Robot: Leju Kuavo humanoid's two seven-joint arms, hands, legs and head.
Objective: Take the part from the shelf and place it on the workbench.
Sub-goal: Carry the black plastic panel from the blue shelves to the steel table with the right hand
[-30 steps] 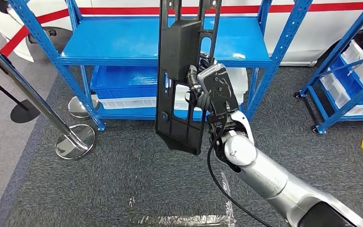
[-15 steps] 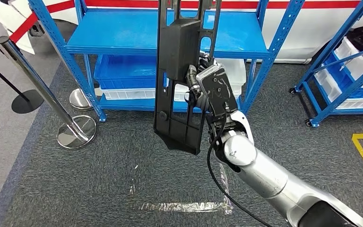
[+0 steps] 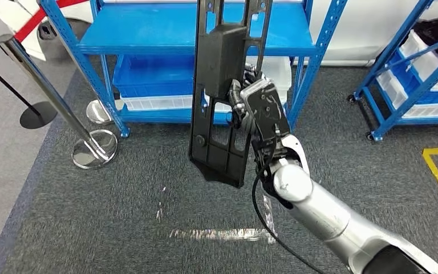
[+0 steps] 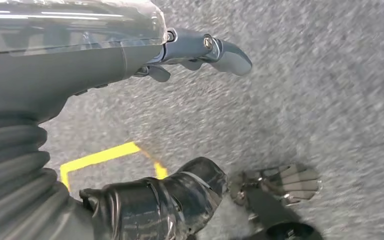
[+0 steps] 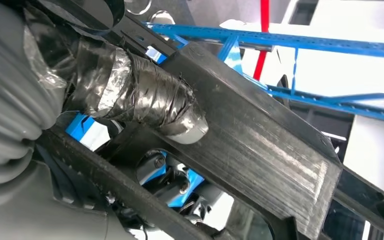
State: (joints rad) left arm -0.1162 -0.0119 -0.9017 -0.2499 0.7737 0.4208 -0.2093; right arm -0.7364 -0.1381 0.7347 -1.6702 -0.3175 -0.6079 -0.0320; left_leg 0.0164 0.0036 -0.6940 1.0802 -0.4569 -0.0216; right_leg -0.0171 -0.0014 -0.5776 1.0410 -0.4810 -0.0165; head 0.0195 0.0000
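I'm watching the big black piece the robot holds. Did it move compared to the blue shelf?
Yes. The whole head view shifted, so the camera moved; the black part in the right hand now sits lower in view against the blue shelf.

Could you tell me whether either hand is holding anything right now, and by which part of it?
The right hand grips the black part upright by its side edge, about mid-length. The left hand holds nothing.

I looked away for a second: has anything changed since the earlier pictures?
The whole view has shifted, so the camera moved, not the blue shelf or the stanchion. The black part tilts about as before. The right hand holds it as before; the left hand hangs over the carpet.
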